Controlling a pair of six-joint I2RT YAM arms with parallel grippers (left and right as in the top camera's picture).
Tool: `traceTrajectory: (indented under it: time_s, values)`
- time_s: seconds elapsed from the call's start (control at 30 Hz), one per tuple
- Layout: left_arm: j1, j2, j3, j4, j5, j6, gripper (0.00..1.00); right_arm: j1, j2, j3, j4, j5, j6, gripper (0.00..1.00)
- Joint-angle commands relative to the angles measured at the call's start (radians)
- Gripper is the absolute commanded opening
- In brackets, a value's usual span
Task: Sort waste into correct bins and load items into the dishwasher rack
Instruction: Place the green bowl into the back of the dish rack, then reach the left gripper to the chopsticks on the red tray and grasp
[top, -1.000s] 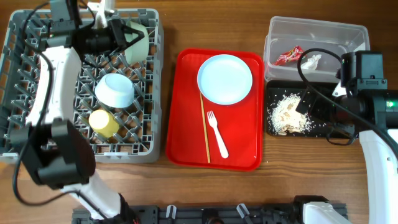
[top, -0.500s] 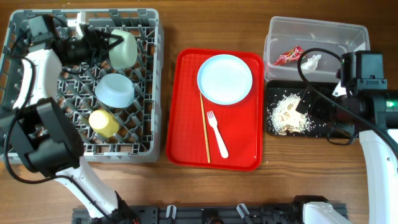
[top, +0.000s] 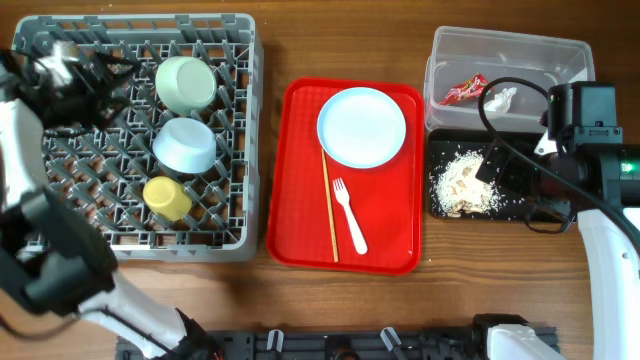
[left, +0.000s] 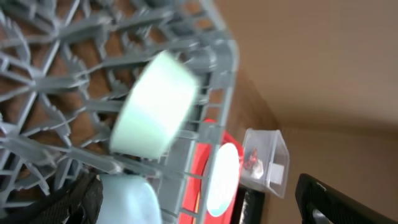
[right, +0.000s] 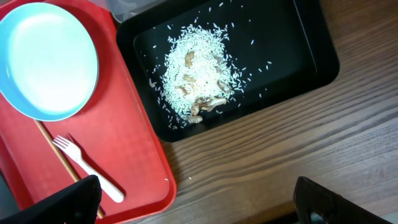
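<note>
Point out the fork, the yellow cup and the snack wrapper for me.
white fork (top: 350, 218), overhead view, on its handle.
yellow cup (top: 167, 198), overhead view, middle of its body.
red wrapper (top: 463, 90), overhead view, its middle.

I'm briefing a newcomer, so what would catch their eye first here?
The bright red tray in the middle stands out, carrying a pale blue plate. Left of it, the big grey rack holds two mint bowls and a yellow cup; on the right, rice scraps lie in a black tray.

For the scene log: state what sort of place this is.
Probably a mock dish-return station on a robot bench: a grey dishwasher rack holding bowls, a red serving tray with a plate and fork, and a black tray of rice scraps on a wooden table.
</note>
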Motion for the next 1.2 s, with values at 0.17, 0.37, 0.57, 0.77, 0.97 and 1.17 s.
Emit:
traceTrajectory:
  time_s: [0.17,0.37,0.57,0.77,0.97,1.17]
  values:
    - [-0.384,-0.358,0.005,-0.059,-0.412,0.021,1.00,-0.004,0.001,0.005,-0.002,0.018,0.061,1.00]
    - [-0.735,-0.291,0.005,-0.040,-0.529,0.019,1.00,-0.004,0.001,0.005,-0.012,0.018,0.079,1.00]
    - [-0.975,-0.164,-0.016,-0.287,-0.769,-0.325,1.00,-0.004,0.001,0.005,-0.019,0.026,0.072,1.00]
    - [-1.126,-0.076,-0.147,-0.283,-0.855,-0.503,1.00,-0.004,0.001,0.005,-0.019,0.026,0.071,1.00]
    - [-1.183,-0.069,-0.332,-0.086,-0.873,-0.537,1.00,-0.004,0.001,0.005,-0.020,0.025,0.072,1.00]
    - [-1.208,-0.069,-0.476,0.035,-0.942,-0.537,1.00,-0.004,0.001,0.005,-0.024,0.025,0.072,1.00]
